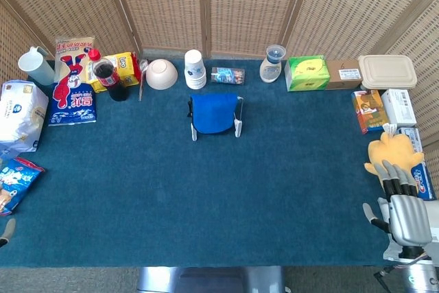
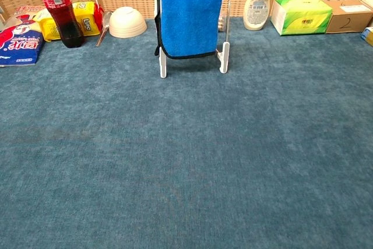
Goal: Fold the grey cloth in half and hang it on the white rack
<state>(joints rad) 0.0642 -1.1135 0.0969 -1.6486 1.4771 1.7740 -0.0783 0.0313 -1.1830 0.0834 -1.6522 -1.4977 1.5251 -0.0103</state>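
Cloth (image 2: 187, 23) well apart from right hand (image 1: 405, 207)

Brown box (image 2: 348, 16): "2" (handwritten); yellow pack (image 2: 92, 17): "Lipo".

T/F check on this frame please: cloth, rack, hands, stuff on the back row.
1. A blue cloth hangs over the white rack. True.
2. The right hand holds the cloth. False: it holds nothing, fingers apart, at the table's right edge.
3. The white bowl sits upside down. True.
4. The cola bottle lies on its side. False: it stands upright.
5. The left hand is over the rack. False: only a sliver shows at the left edge.
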